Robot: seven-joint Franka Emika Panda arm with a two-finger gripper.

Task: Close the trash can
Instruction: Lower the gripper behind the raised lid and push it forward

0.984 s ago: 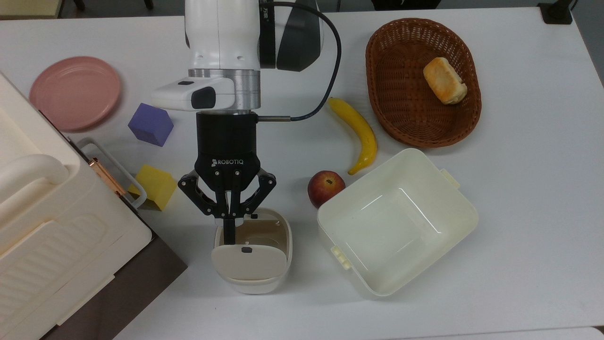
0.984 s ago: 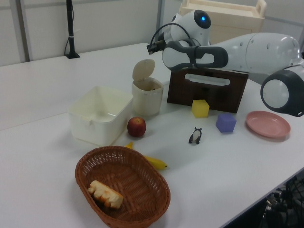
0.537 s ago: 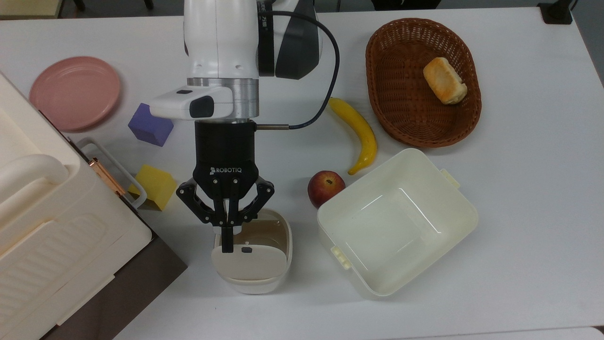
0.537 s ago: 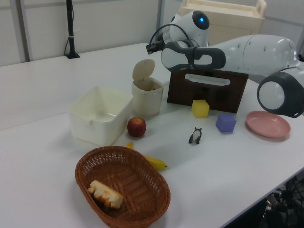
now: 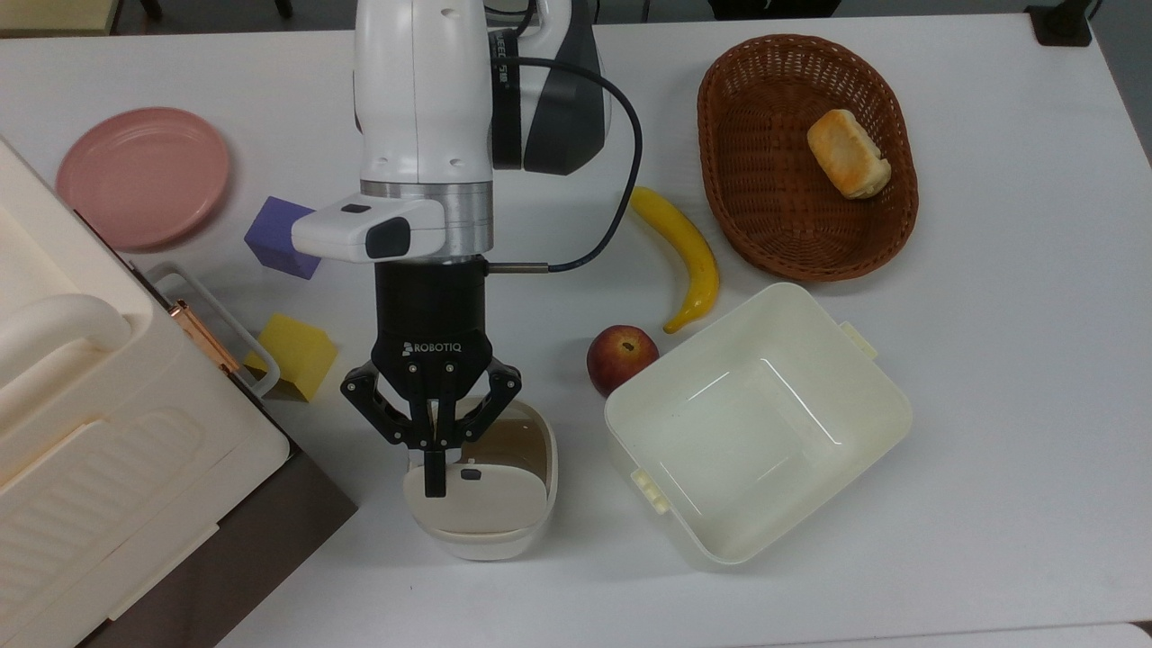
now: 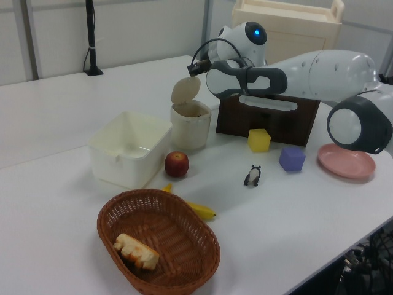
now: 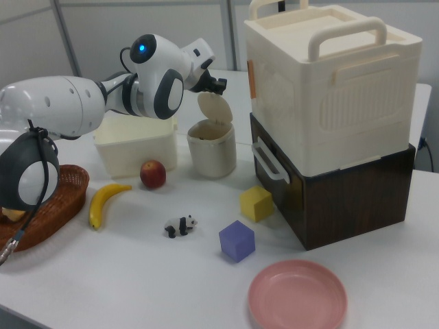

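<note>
Lid (image 5: pixel 475 502) of the trash can (image 5: pixel 481 531) is raised; gripper (image 5: pixel 435 481) — fingers pressed together — is set against its upper edge, apparently for pushing it down.

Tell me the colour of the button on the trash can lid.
Black, clearest in the top view on the lid button.

Things lying around on the white table (image 5: pixel 1008 378)

We see a wicker basket (image 5: pixel 783 225) with a bread roll (image 5: pixel 848 153) inside, a banana (image 5: pixel 684 252) just beside it, and an apple (image 5: pixel 619 356) touching the cream tub (image 5: pixel 864 423). A pink plate (image 5: pixel 142 176), a purple block (image 5: pixel 274 236) and a yellow block (image 5: pixel 295 355) lie near the big cream box (image 7: pixel 329 82), which stands on a dark brown case (image 7: pixel 343 199). A small panda figure (image 7: pixel 180 225) lies near the blocks.
</note>
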